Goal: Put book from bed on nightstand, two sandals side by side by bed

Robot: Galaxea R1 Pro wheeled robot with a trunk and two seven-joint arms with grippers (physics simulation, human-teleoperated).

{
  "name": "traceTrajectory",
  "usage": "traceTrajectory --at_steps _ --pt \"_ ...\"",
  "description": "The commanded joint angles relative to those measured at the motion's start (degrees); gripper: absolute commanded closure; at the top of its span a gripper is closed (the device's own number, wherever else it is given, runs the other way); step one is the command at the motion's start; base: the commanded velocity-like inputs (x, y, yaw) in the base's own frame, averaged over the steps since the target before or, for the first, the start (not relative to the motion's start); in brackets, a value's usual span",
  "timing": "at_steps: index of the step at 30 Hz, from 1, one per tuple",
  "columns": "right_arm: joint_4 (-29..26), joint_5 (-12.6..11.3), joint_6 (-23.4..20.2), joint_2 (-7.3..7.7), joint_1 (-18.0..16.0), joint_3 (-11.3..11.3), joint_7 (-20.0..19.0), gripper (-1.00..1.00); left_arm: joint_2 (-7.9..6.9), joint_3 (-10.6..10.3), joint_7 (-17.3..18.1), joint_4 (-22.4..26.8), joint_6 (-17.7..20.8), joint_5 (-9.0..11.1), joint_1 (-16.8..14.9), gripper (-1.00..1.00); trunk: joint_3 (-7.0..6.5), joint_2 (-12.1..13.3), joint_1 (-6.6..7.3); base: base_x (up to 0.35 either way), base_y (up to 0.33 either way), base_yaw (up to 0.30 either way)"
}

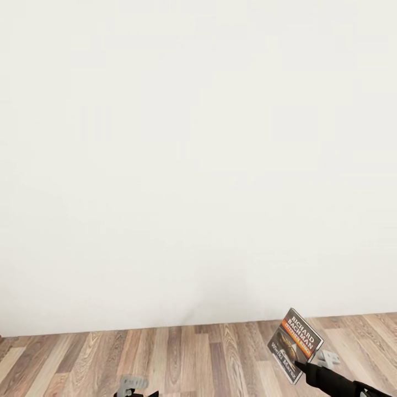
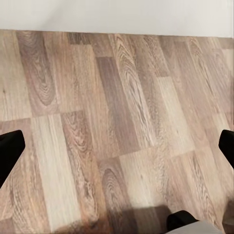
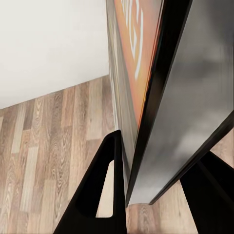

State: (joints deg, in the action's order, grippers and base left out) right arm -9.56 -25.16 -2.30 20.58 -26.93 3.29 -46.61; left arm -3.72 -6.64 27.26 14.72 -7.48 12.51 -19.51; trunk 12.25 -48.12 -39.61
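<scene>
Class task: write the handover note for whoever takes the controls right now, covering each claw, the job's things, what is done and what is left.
Right claw: shut on the book, held upright above the wood floor, facing a blank white wall.
Left claw: open, nothing in it, over the floor.
Done: book is picked up.
Left: set the book on a nightstand, then line up both sandals beside the bed.

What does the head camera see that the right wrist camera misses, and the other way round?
Head view alone: the book's whole front cover with its Richard Bachman lettering, held up above the floor by the right claw, and part of the left claw at the bottom edge. Right wrist view alone: a close look along the book's edge, clamped between two black fingers. Both share the book, the plank floor and the white wall.
</scene>
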Motion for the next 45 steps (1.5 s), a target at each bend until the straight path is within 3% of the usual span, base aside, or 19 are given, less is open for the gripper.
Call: traceTrajectory --at_steps 1,29,45 --pt "0.0 -0.6 -0.3 0.01 -0.1 0.3 -0.2 1.00 -0.06 -0.5 0.0 0.0 -0.3 0.5 0.0 -1.00 0.08 -0.1 -0.01 0.003 0.000 -0.138" --pt "0.0 -0.6 -0.2 0.01 -0.1 0.3 -0.1 1.00 -0.06 -0.5 0.0 0.0 -0.2 0.5 -0.1 -1.00 0.08 -0.1 -0.01 0.287 0.000 -0.017" --pt "0.0 -0.6 -0.2 0.03 -0.1 0.3 -0.1 1.00 -0.06 -0.5 0.1 0.0 -0.3 0.5 0.0 -1.00 0.08 -0.1 -0.01 0.077 0.000 -0.250"
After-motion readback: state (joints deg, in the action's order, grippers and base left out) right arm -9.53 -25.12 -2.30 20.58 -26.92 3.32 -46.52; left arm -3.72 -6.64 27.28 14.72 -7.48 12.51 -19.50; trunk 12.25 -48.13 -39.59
